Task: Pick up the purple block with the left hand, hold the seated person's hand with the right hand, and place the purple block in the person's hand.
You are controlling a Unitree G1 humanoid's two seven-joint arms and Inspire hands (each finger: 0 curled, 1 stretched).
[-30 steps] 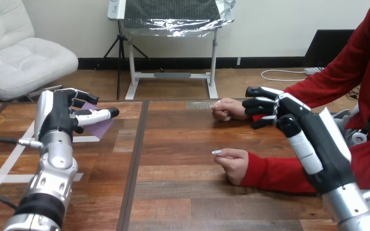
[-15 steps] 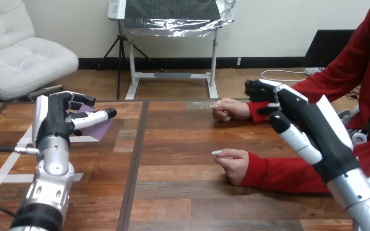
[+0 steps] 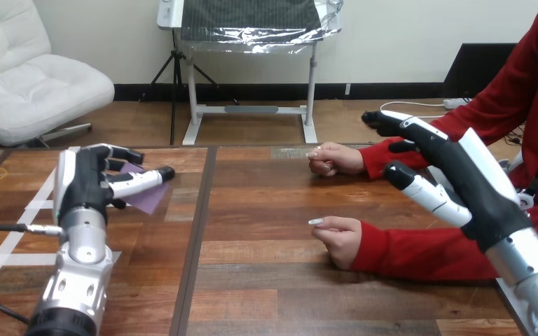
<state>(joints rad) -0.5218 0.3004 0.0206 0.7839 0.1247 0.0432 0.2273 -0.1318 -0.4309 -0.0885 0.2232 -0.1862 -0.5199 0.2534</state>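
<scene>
Head view: left hand (image 3: 84,183) grips purple block (image 3: 148,199); right hand (image 3: 462,175) hovers open.

I can read no word, number, label or sign: nothing legible on the bench (image 3: 266,210), on the block (image 3: 147,201), on my left hand (image 3: 80,185) or on my right hand (image 3: 469,182).

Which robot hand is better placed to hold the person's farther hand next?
Right: the right hand is open near the person's farther hand; the left hand grips the purple block across the table.
</scene>
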